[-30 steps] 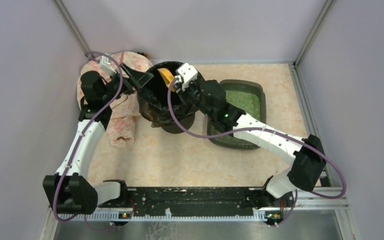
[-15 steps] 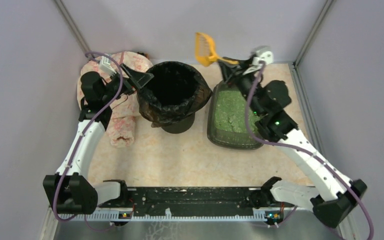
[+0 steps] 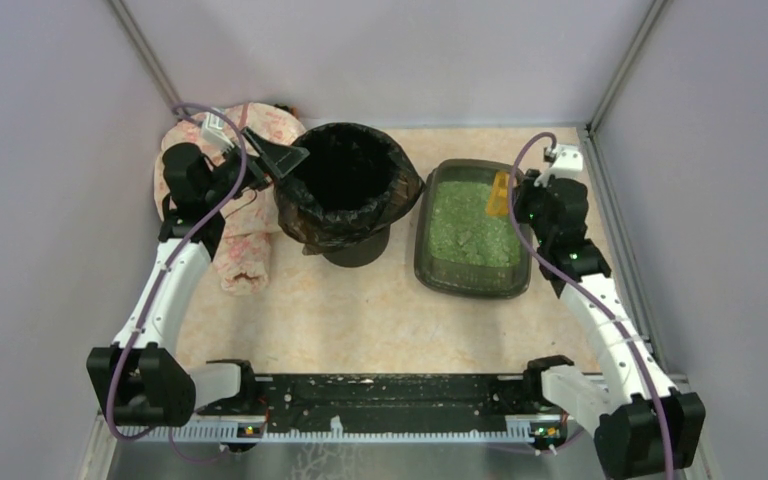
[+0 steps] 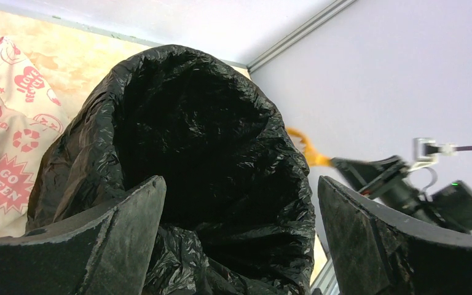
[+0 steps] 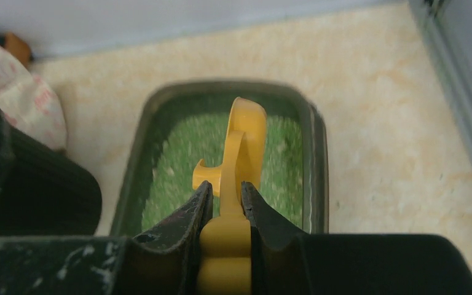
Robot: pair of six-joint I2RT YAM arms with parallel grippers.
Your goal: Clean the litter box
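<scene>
The litter box [image 3: 421, 250] is a dark grey-green tray of green granules, right of the bin. My right gripper [image 3: 516, 196] is shut on the handle of the yellow slotted scoop [image 3: 500, 193], and the scoop head hangs over the tray's right side. In the right wrist view the gripper [image 5: 225, 186] pinches the scoop [image 5: 244, 138] edge-on above the litter box [image 5: 317, 153]. My left gripper [image 3: 278, 160] is open at the left rim of the black-bagged bin [image 3: 345, 180]. In the left wrist view its jaws [image 4: 239, 184] stand wide apart around the bin's [image 4: 190, 110] bag edge.
A white pouch with pink print [image 3: 245, 240] lies left of the bin, under my left arm, and shows in the left wrist view [image 4: 6, 123]. Grey walls close in on three sides. A metal rail [image 3: 610, 210] runs along the right wall near the tray.
My right arm swung the scoop from over the bin, up past the back wall, then down over the litter box's right side. The left arm has not moved.
</scene>
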